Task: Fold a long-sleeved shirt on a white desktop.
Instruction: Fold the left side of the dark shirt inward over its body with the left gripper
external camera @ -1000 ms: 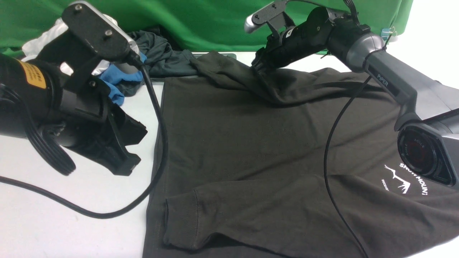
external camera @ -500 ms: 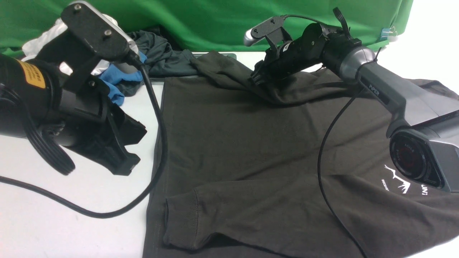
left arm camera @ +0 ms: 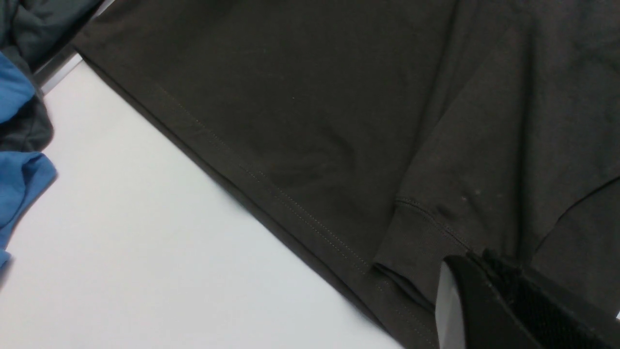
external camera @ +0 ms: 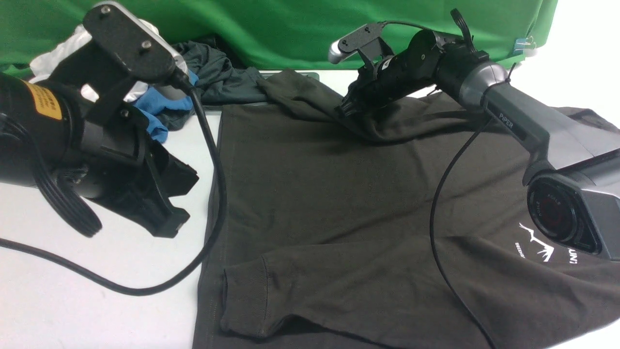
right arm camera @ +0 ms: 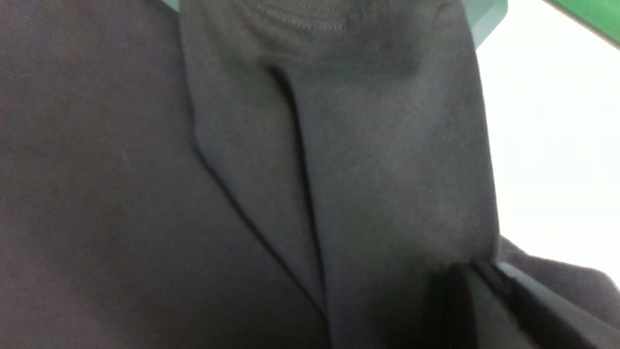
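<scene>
Right end effector [external camera: 346, 107] pinched shut on sleeve [external camera: 310, 99] of long-sleeved shirt [external camera: 339, 194]; left end effector [external camera: 175, 206] closed, empty, over counter [external camera: 97, 300].

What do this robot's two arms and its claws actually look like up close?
Both arms are chunky tubes in black and grey. The left arm wears a yellow-orange sticker and trails a thick black cable. The right arm is lettered "PiPER" and has a thin black cable. The left gripper and right gripper are black, each topped by a flat black bracket.
</scene>
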You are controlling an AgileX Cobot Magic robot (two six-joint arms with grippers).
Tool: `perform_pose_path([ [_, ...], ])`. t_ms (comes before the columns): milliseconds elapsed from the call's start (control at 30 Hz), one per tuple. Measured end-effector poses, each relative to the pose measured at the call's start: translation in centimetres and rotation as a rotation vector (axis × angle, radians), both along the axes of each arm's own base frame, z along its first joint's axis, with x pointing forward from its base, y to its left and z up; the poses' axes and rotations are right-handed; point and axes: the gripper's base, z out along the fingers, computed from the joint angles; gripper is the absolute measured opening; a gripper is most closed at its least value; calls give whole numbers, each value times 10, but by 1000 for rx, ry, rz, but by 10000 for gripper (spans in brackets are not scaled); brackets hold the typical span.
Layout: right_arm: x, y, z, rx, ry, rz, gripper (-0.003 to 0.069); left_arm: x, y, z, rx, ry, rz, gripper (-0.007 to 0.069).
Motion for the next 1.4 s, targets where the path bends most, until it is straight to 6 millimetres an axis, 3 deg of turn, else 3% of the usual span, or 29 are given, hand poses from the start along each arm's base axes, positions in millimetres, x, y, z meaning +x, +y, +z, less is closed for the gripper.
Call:
perform_pose_path([
  [200, -8, 1, 26, 5, 8, 42, 32, 0, 0, 0, 0, 0, 0, 18],
  [533, -29, 9, 40, 31, 144, 202, 32, 0, 0, 0, 0, 0, 0, 18],
  [800, -50, 24, 38, -3, 282, 307, 47, 0, 0, 0, 0, 0, 0, 18],
  [967, -52, 27, 37, 19, 324, 265, 173, 0, 0, 0, 0, 0, 0, 18],
  [1067, -54, 30, 39, 34, 346, 232, 340, 0, 0, 0, 0, 0, 0, 18],
  [1100, -55, 31, 41, 37, 346, 228, 365, 0, 0, 0, 0, 0, 0, 18],
  [1233, -55, 34, 54, 54, 313, 201, 391, 0, 0, 0, 0, 0, 0, 18],
  [1400, -40, 26, 59, 71, 220, 18, 389, 0, 0, 0, -2, 1, 0, 18],
])
